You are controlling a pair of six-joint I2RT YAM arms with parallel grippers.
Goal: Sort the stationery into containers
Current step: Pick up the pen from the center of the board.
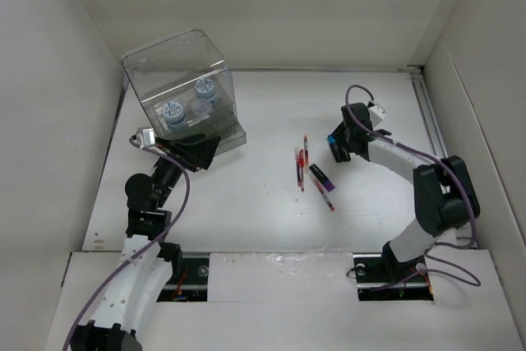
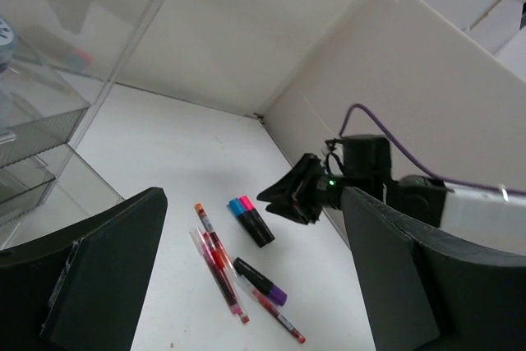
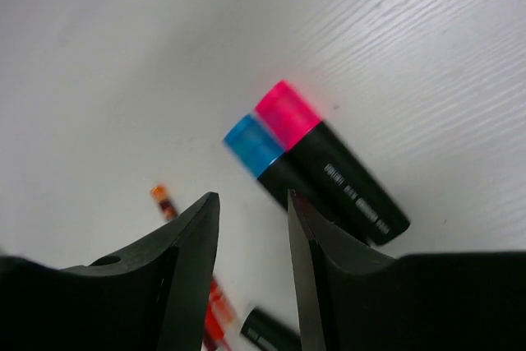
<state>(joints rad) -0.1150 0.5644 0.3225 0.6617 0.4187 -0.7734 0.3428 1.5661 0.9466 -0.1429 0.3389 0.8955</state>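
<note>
**Tabletop** [image 1: 271, 219]: white, walled on three sides, and carrying all the items.

**Clear box** [image 1: 177, 80]: stands at the far left. Two blue-and-white rolls [image 1: 205, 88] are inside it, so that part of the sort appears done.

**Left claw** [image 1: 193, 152]: just in front of the box, fingers wide apart with nothing between them.

**Right claw** [image 3: 251, 199]: hangs over the right centre of the tabletop. Its fingers are apart by a narrow gap and nothing is between them.

**Pink-capped marker** [image 3: 345, 174] and **blue-capped marker** [image 3: 271, 162]: side by side and touching, just ahead of the right claw's fingertips.

**Dark marker with a purple end** [image 2: 261, 281]: lies near that pair, towards the arms.

**Red pens** [image 2: 218, 265]: a loose bunch beside it, well apart from the box.

**Step in hand (judgement):** the right claw is lining up a pick on the capped pair, with the blue one closest.

**Next move calls for:**
- moving forward and down until the fingers straddle one marker across its width;
- a gap wide enough to clear the barrel;
- putting the inner finger into the seam between the two, or else both may be caught or pushed aside.
</note>
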